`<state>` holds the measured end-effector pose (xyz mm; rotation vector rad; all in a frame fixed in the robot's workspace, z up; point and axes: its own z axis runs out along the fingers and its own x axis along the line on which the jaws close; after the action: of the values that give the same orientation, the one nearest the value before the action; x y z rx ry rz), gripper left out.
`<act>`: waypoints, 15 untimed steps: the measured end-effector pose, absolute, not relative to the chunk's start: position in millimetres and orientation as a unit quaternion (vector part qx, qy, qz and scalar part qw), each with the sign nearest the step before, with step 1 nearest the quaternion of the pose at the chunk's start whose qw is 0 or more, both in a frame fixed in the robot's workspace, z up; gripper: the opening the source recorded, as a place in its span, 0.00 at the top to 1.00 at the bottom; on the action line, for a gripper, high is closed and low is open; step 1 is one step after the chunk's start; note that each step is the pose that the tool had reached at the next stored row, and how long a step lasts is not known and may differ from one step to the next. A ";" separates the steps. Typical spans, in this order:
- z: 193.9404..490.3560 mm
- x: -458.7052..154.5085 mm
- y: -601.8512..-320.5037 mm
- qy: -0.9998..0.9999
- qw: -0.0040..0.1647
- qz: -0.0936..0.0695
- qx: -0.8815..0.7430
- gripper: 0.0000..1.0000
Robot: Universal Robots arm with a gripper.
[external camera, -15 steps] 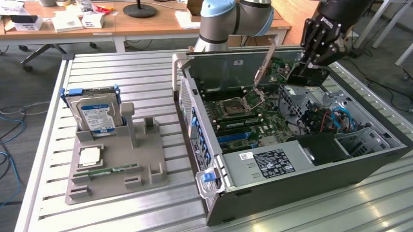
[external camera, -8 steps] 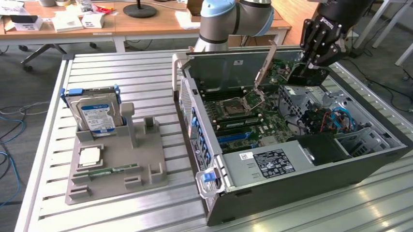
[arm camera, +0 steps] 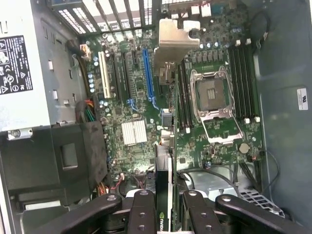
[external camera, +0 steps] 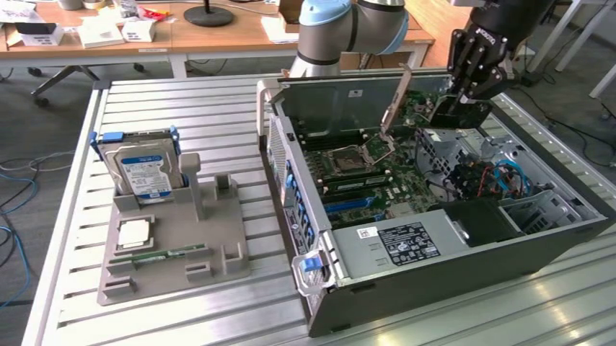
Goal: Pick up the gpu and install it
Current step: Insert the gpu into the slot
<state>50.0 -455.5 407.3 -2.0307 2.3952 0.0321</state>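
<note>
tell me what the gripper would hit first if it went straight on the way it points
Probably the silver metal drive cage, beside the green motherboard, met first by the thin dark gpu card the gripper holds; depth is unclear.

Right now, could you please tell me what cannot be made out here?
- Wrist view: the thin dark gpu card is edge-on, its faces hidden.
- Exterior view: the black gripper covers the card's upper part.
- Exterior view: the silver power supply's dark label has print too small to read.

Bright, even light, soft shadows.
</note>
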 end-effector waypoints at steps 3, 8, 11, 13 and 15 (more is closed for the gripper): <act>406.7 49.8 -455.5 0.758 0.005 0.007 -0.652 0.74; 405.6 49.6 -455.4 0.746 0.007 0.005 -0.666 0.74; 404.5 49.5 -455.4 0.736 0.009 0.003 -0.676 0.74; 404.5 49.3 -455.4 0.733 0.009 0.003 -0.680 0.74; 404.4 49.3 -455.4 0.733 0.009 0.003 -0.680 0.74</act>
<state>49.3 -455.4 404.4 -2.1249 2.2895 0.0095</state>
